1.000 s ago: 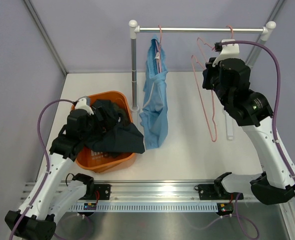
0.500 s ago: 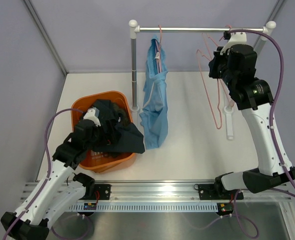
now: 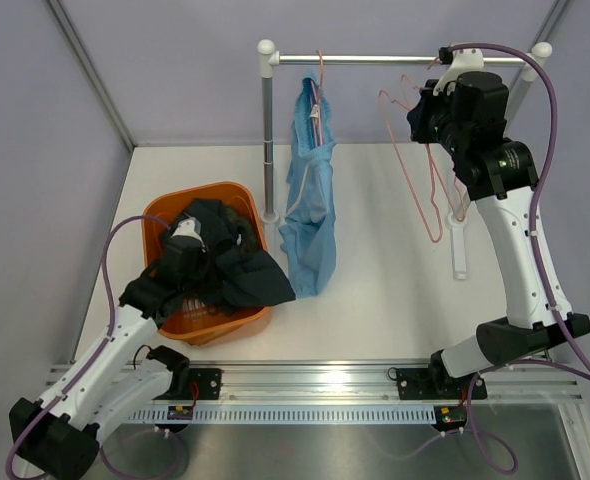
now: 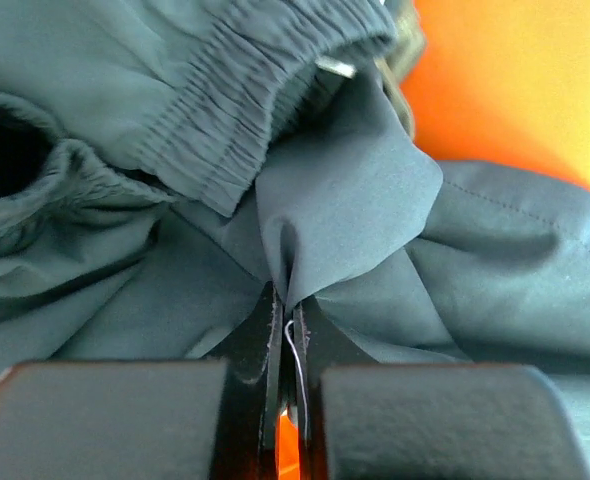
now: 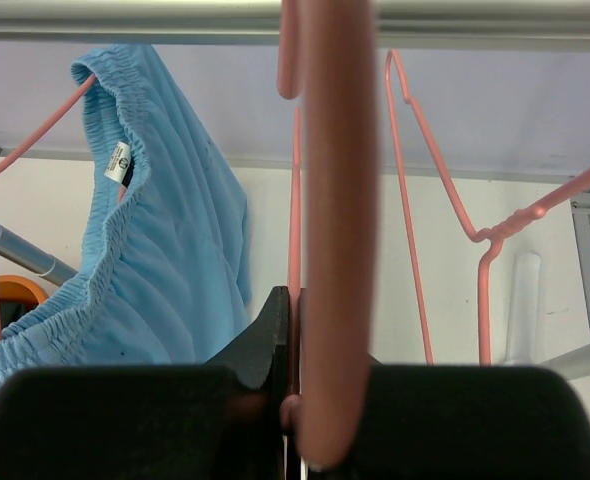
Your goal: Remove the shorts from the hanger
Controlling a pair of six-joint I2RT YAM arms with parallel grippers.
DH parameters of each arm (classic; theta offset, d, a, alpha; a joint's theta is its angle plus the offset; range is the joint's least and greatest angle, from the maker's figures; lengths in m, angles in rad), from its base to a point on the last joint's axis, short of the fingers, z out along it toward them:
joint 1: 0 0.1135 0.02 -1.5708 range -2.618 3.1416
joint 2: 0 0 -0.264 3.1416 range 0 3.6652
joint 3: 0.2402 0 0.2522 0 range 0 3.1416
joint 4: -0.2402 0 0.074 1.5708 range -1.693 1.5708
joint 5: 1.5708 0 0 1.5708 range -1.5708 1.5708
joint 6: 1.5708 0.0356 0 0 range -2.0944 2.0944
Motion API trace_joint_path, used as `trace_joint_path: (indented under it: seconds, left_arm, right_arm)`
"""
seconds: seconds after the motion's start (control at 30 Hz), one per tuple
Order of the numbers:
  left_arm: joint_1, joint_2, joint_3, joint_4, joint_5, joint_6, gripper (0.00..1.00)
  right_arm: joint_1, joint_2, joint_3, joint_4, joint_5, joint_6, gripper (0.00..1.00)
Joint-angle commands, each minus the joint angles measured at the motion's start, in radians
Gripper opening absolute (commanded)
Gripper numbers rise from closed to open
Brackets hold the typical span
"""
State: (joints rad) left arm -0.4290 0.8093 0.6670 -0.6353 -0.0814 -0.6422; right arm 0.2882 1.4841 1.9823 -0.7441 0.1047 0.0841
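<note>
left gripper point(image 4: 287, 335) is clenched on a fold of the dark shorts point(image 4: 355, 200), heaped in the orange basket point(image 3: 211, 189). right gripper point(image 5: 293, 340) grasps a pink hanger point(image 5: 335, 200) at the rail point(image 3: 395, 60). light blue shorts point(image 3: 308, 200) hang there on another hanger.

Three shorts point(image 3: 308, 215), three hangers point(image 5: 335, 200), one basket point(image 3: 207, 326)

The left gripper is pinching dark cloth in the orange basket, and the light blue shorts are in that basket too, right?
Not quite. The light blue shorts are not in the orange basket; they hang on a pink hanger from the rail, as the top external view shows. The left gripper does pinch dark cloth in that basket.
</note>
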Motion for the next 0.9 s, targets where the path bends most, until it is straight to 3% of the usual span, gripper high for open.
trace_joint_path:
  seconds: [0.0,0.3,0.37,0.73,0.87]
  left_arm:
    - [-0.001,-0.036,0.048,-0.018,-0.148,-0.036,0.0]
    - [0.015,-0.018,0.246,-0.159,-0.49,0.049,0.01]
    - [0.022,-0.019,0.258,-0.17,-0.556,0.061,0.06]
    - [0.084,-0.018,0.299,-0.156,-0.633,0.154,0.32]
    - [0.085,-0.021,0.309,-0.132,-0.613,0.196,0.36]
  right_arm:
    - [-0.02,0.008,0.039,0.045,-0.045,-0.021,0.0]
    - [-0.044,-0.005,0.015,0.061,-0.103,-0.05,0.0]
    - [-0.06,-0.011,0.003,0.072,-0.152,-0.06,0.0]
    - [-0.121,0.053,0.05,0.08,-0.267,-0.075,0.0]
    - [-0.123,0.059,0.047,0.091,-0.277,-0.063,0.0]
